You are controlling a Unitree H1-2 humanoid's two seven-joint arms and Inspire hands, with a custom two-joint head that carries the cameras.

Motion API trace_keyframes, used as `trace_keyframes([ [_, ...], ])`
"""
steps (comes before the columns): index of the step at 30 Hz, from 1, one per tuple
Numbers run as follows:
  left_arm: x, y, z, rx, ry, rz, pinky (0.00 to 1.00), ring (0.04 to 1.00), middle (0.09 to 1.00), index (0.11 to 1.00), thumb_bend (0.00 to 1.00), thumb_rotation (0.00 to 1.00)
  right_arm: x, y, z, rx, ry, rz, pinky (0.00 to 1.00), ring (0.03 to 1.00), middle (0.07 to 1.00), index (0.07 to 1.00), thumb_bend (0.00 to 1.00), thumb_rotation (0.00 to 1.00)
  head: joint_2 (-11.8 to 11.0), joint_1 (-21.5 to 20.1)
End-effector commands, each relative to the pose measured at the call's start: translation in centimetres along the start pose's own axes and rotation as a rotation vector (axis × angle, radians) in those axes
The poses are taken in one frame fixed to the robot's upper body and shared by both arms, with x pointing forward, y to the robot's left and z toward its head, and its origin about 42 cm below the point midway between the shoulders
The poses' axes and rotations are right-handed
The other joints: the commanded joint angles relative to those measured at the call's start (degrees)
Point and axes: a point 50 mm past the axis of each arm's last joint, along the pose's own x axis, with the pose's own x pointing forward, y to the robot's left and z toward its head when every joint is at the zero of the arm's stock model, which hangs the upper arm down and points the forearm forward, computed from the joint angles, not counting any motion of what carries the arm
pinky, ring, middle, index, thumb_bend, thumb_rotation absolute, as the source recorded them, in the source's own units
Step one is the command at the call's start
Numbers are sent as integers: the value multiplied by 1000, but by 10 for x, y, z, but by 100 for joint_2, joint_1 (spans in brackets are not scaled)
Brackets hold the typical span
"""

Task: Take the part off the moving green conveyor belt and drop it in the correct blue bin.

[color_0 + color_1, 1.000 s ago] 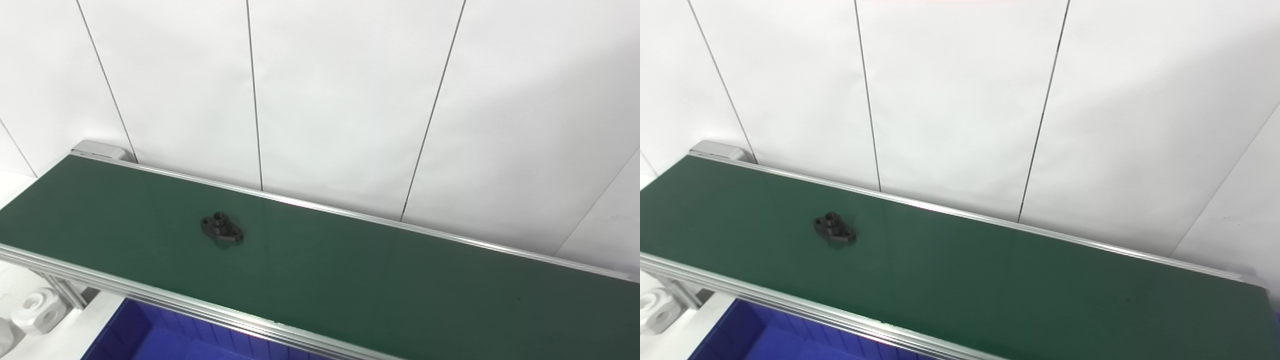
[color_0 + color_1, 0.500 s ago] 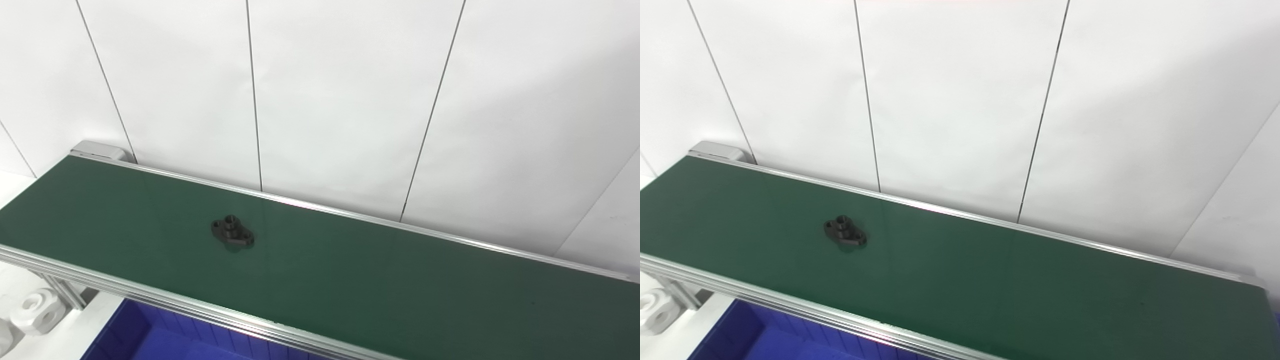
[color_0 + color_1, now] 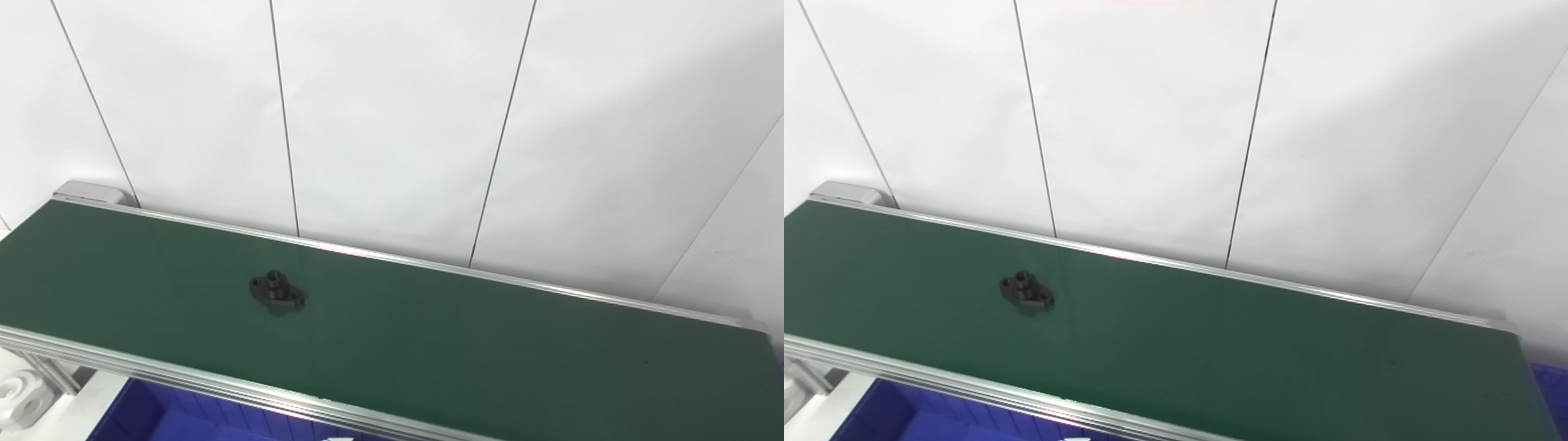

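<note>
Black part (image 3: 277, 292): flat flanged piece with a raised centre boss, lying on the green conveyor belt (image 3: 465, 343), left of the belt's middle, between its two rails.
Blue bin (image 3: 144, 419): just below the belt's near rail (image 3: 184, 381), at its left end; only a corner shows.
White fitting (image 3: 21, 401): left of that bin, off the belt.
My hands: only a white sliver of one in view, at the bottom edge; I cannot tell whether their fingers are spread or closed.
Step in hand: waiting and tracking, I judge.
Handling note: I should reach ahead of the part's travel, come down over the boss, and close across the narrow flange.
</note>
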Motion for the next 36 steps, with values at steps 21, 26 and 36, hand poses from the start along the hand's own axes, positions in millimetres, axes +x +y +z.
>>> trace_keyframes([
  [21,-11,22,21,-27,-68,-6,788,833,858,854,871,527,48,-46,76,-12,-229,-65,820,883,913,927,752,437,587,-143],
  [26,-23,36,17,-16,-38,-22,811,849,872,870,875,553,61,-54,82,-56,-246,-48,808,875,914,927,730,420,681,-129],
  [36,-13,33,18,-6,-54,-36,830,863,881,883,860,550,106,-68,83,-71,-269,-30,804,867,903,927,705,387,947,-54],
])
